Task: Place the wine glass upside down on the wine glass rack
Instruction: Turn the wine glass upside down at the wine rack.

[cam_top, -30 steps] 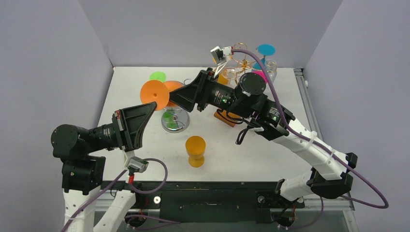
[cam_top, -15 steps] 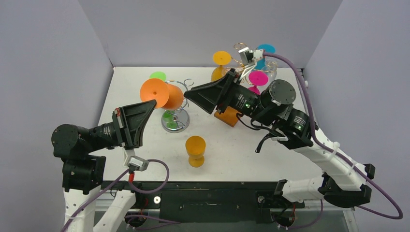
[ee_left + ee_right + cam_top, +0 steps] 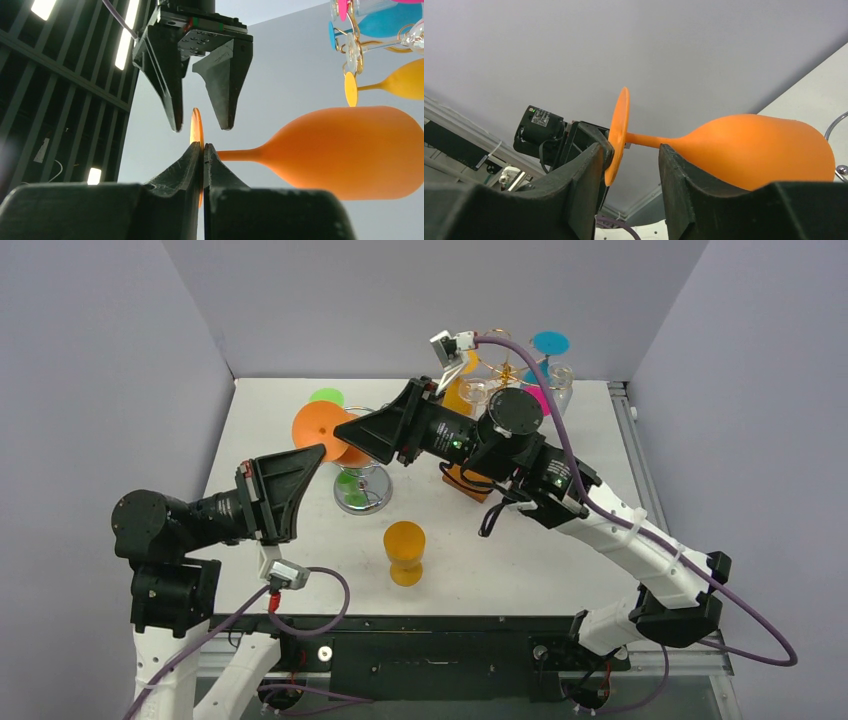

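Left gripper point(image 3: 202, 150) clenched on the foot rim of the orange wine glass point(image 3: 350, 152), held sideways in the air (bowl by the silver rack point(image 3: 362, 490)). Right gripper point(image 3: 202, 129) part-open, straddling that foot. One amber glass point(image 3: 404, 552) upright on the table point(image 3: 480, 565); two racks, gold rack point(image 3: 505, 370) farthest

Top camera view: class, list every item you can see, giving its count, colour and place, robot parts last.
Orange glass: one, orange, held in the air, left of centre.
Silver rack: one, silver, table's left-centre.
Green glass: one, green, on the silver rack.
Yellow-orange glass: one, yellow-orange, standing front-centre.
Gold rack: one, gold, back right.
Hung glasses: five seen; blue glass, pink glass, amber glass, two clear glasses; gold rack.
Brown block: one, brown, under the right arm.
Table: one, white.
Left end effector: one, black, shut on the orange glass's foot.
Right end effector: one, black, open astride that foot.
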You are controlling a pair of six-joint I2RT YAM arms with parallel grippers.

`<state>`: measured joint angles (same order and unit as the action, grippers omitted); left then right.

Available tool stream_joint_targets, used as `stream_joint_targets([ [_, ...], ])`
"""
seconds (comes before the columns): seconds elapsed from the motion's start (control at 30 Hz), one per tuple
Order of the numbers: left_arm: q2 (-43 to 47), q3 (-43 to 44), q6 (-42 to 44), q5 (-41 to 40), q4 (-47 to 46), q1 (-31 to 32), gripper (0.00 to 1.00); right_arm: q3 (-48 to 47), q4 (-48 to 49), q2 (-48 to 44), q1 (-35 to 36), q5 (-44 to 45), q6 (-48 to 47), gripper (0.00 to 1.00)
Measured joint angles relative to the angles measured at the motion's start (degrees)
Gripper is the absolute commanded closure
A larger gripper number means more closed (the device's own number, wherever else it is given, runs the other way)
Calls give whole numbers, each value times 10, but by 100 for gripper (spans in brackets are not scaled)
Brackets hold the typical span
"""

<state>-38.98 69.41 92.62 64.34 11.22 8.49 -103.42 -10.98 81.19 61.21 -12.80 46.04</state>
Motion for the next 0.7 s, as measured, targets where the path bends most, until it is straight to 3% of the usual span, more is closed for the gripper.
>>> stream_joint_targets([
  [0.07, -2, 0, 6, 0, 5, 0, 100, -2, -3, 10, 0, -2, 2, 70],
  [0.2, -4, 0, 13, 0, 11, 0, 100, -22, -2, 25, 0, -10, 10, 99],
  [0.27, -5, 0, 17, 0, 11, 0, 100, -34, -2, 31, 0, -12, 12, 100],
  [0.33, -5, 0, 24, -2, 10, 0, 93, -39, -3, 36, -1, -12, 16, 100],
  [0.37, -5, 0, 25, -4, 10, 0, 89, -41, -3, 37, -3, -12, 16, 100],
  [0.47, -5, -3, 19, -9, 8, 0, 47, -43, -4, 38, -12, -16, 14, 100],
  [0.53, -3, -12, -3, -15, 2, 0, 26, -51, -8, 40, -23, -19, 11, 100],
  [0.63, -2, -23, -37, -32, -1, 0, 6, -72, -10, 50, -49, -25, 9, 100],
  [0.7, -2, -25, -75, -54, -1, 0, 3, -85, -11, 60, -73, -32, 8, 100],
])
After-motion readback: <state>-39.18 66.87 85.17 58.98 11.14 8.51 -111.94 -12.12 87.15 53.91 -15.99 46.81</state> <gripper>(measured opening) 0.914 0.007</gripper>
